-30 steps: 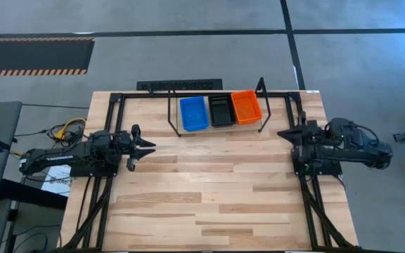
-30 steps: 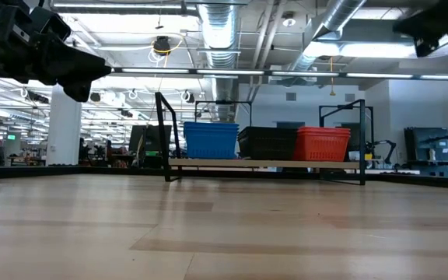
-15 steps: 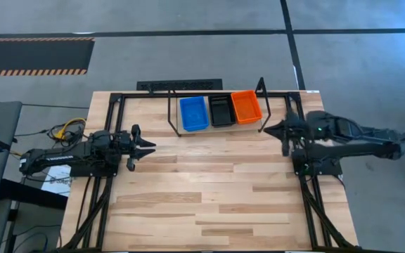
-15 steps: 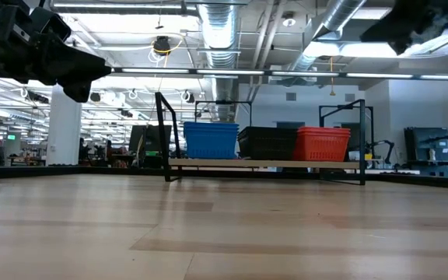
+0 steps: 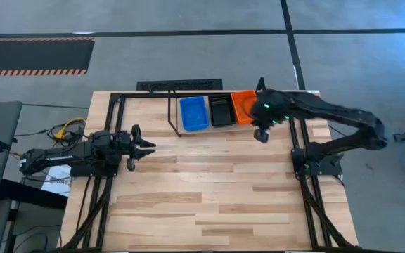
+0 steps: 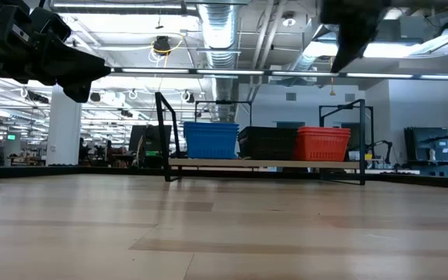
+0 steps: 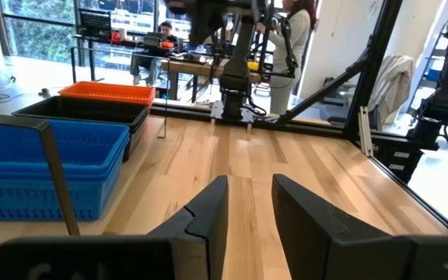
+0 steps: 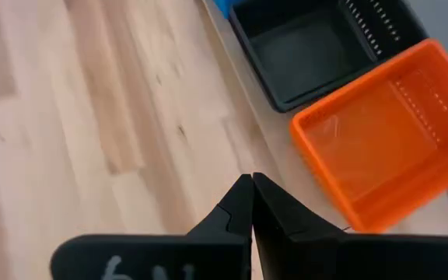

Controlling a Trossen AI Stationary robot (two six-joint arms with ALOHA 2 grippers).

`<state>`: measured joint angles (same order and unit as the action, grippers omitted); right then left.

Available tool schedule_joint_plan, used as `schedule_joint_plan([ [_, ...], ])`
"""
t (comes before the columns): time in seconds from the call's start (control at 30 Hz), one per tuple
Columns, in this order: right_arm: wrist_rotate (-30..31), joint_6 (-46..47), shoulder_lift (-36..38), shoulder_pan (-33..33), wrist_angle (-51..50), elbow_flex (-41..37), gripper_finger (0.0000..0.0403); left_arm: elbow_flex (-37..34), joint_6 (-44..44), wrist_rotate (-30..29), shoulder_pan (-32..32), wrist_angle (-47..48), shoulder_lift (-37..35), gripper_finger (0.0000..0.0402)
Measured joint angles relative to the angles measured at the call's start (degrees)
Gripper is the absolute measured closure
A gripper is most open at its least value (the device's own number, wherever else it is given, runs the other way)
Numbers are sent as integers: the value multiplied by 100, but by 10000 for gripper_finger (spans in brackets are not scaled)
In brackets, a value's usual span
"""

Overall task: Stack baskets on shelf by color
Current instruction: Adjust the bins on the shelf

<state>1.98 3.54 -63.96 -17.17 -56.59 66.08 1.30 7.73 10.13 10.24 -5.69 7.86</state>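
**Baskets lined up on the shelf, right claw hanging beside the orange one**

From the high view: the shelf [image 5: 216, 128] sits at the far edge of the worktop [image 5: 209, 197], with a blue basket [image 5: 193, 113], a black basket [image 5: 221, 110] and an orange basket [image 5: 244, 107] side by side on it. The right claw [image 5: 260, 135] is just beside the orange one's near corner, arm stretched in from the right. The left claw [image 5: 145, 147] sits over the worktop's left side, well away from the shelf.

Low view: same three in a row on the board, blue [image 6: 211, 140], black [image 6: 267, 143], orange [image 6: 323, 144]. They look like stacks, but I can't count layers. Both arms hang high above the worktop.

Left wrist view: left claw's fingers [image 7: 212, 214] are a little apart with nothing between them, and blue, black and orange baskets show off to the side.

Right wrist view: right claw's fingers [image 8: 239, 206] are pressed together, empty, above the shelf board next to the orange basket.
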Motion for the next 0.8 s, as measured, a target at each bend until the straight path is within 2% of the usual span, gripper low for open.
schedule_joint_plan([
  [0.2, -284, -915, -1293, -789, -25, 696, 373, 0, 2, 170, 0, 31, 0, 313],
  [0.33, -1211, -1044, -1922, -1047, 55, 1027, 375, 0, 30, 359, -2, 28, -2, 313],
  [0.43, -1824, -1162, -2292, -882, 297, 1174, 376, 0, 21, 358, -2, 28, 0, 313],
  [0.6, -1851, -1405, -3008, -463, 546, 1604, 374, 0, -36, 356, -2, 28, -1, 313],
  [0.8, -1940, -1689, -4028, -119, 430, 2622, 376, 0, -41, 352, -2, 26, -2, 313],
])
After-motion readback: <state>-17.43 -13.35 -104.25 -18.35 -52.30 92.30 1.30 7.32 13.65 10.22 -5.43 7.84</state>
